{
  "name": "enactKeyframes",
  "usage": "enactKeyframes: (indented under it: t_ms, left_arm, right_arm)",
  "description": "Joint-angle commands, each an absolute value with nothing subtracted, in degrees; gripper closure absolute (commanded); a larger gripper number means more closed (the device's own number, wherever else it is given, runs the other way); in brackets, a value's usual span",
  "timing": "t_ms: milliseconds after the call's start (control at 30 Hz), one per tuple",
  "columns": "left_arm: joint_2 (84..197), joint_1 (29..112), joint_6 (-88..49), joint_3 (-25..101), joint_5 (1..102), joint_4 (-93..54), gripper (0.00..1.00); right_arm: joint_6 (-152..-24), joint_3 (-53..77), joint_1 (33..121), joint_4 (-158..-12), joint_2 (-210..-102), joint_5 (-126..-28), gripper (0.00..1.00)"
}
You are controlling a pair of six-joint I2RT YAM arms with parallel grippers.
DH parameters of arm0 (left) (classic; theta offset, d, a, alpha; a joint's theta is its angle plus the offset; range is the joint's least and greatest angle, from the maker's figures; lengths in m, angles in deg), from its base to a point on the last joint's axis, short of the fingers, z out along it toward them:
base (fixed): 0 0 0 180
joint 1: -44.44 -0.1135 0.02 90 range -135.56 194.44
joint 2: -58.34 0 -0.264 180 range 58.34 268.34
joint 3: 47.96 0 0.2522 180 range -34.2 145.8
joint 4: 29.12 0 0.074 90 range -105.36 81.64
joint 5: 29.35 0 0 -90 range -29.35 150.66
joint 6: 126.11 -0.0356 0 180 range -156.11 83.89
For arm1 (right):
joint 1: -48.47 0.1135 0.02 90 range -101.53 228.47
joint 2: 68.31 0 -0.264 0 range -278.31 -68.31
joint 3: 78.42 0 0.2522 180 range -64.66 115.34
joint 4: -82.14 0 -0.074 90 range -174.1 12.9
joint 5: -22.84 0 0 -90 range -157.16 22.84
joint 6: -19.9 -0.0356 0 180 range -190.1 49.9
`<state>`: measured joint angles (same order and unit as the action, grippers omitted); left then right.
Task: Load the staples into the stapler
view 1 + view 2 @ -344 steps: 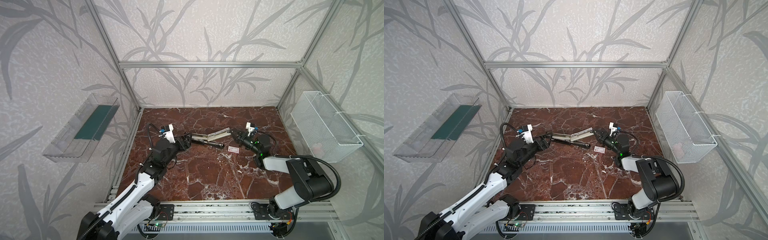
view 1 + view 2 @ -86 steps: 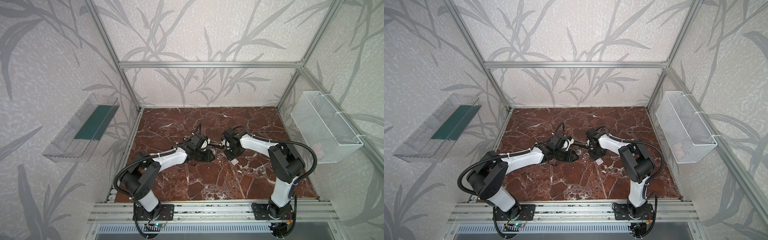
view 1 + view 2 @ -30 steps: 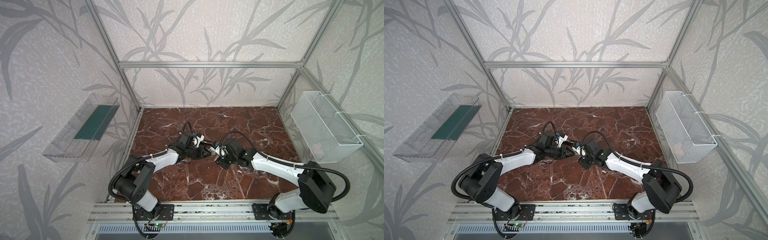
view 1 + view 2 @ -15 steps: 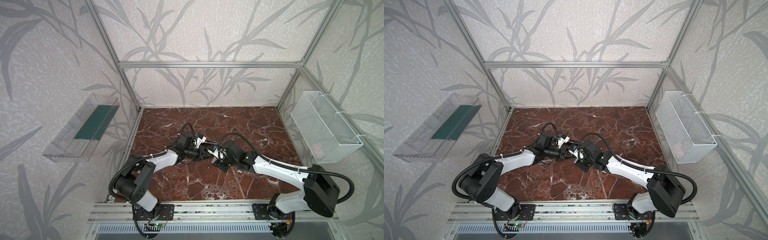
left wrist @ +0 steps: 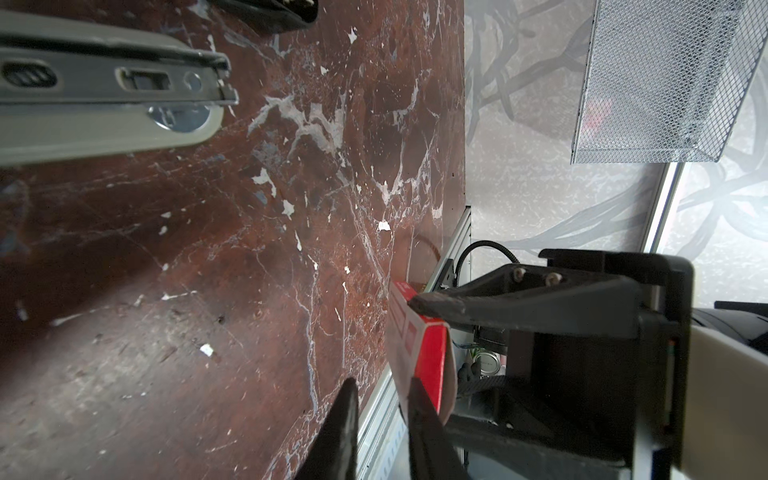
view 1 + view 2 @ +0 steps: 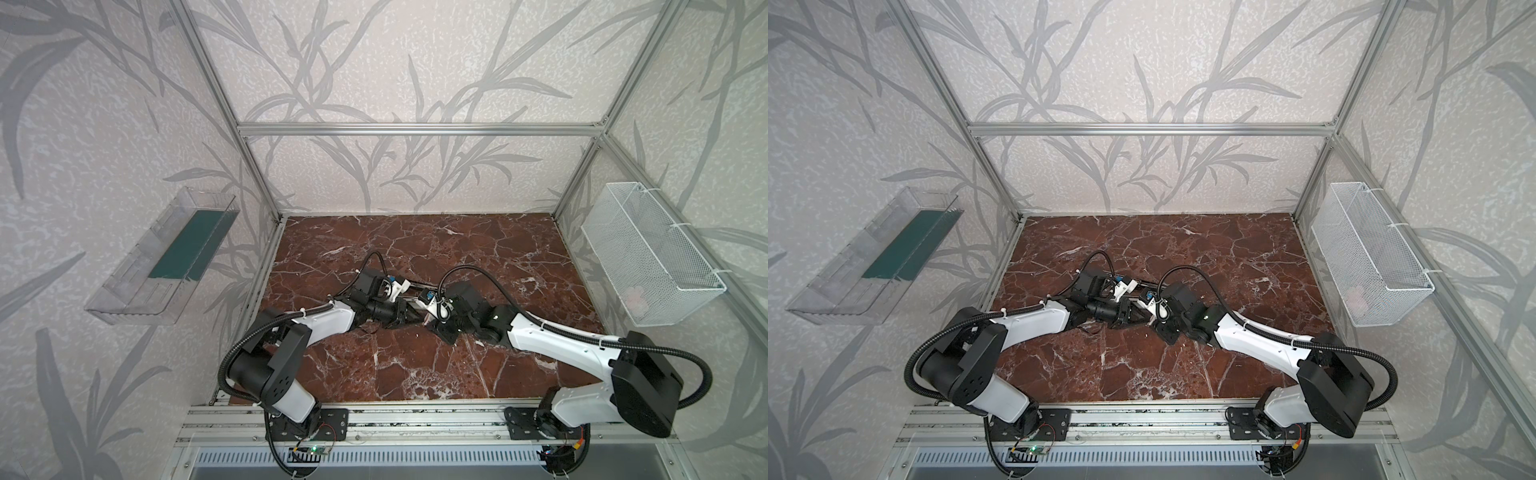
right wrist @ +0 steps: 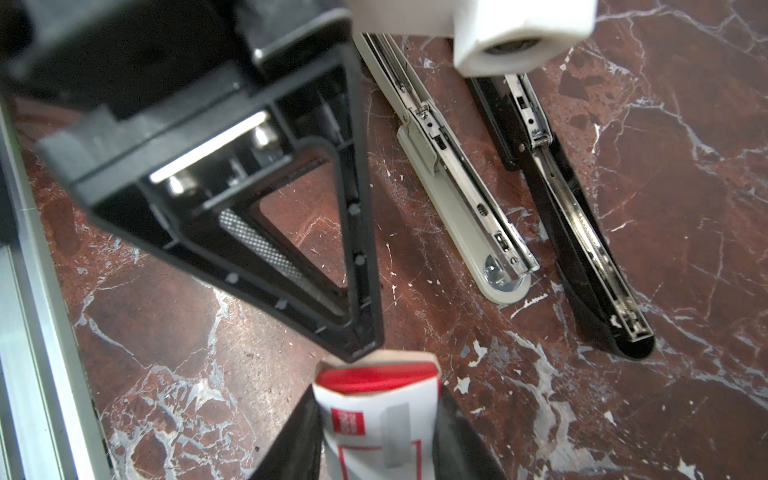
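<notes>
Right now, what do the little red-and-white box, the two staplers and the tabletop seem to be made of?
The box: thin matte card, judging by its bent flap. Black stapler: probably a glossy plastic shell around a shiny metal rail. Beige stapler: matte plastic or painted metal, with a bright, mirror-like metal rail. Tabletop: looks like red-brown veined marble, but white chipped spots hint at a printed surface.
</notes>
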<state>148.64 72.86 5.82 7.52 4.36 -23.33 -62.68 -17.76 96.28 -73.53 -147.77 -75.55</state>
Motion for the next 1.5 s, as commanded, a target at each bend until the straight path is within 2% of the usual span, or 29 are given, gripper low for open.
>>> enactKeyframes:
  t_ms: [0,267,733,967,1133,1267,1467]
  left_arm:
    - [148.0,72.6,6.8,6.8,2.4,-25.9,0.75]
    - [148.7,72.6,8.1,6.3,1.5,-28.4,0.71]
    - [151.3,74.0,6.3,7.9,0.6,-26.0,0.83]
    - [151.2,73.7,6.5,7.7,3.1,-26.3,0.80]
    - [149.0,71.7,12.4,3.5,4.1,-35.8,0.80]
    - [148.6,71.5,11.3,4.0,2.6,-34.0,0.82]
    - [148.7,71.7,14.6,3.4,0.4,-39.5,0.84]
  right_arm:
    - [-62.1,-18.3,96.9,-74.6,-146.5,-74.9,0.60]
    - [-62.1,-18.2,96.9,-74.5,-146.8,-74.2,0.61]
    - [-62.2,-18.4,96.9,-75.1,-146.3,-74.0,0.62]
    - [-62.0,-19.1,97.0,-75.8,-147.2,-73.7,0.62]
    - [-61.4,-18.9,97.5,-75.0,-147.8,-72.5,0.62]
    - [-61.2,-18.9,97.7,-75.2,-147.9,-73.0,0.62]
    - [-61.2,-18.6,97.8,-74.8,-148.5,-72.8,0.62]
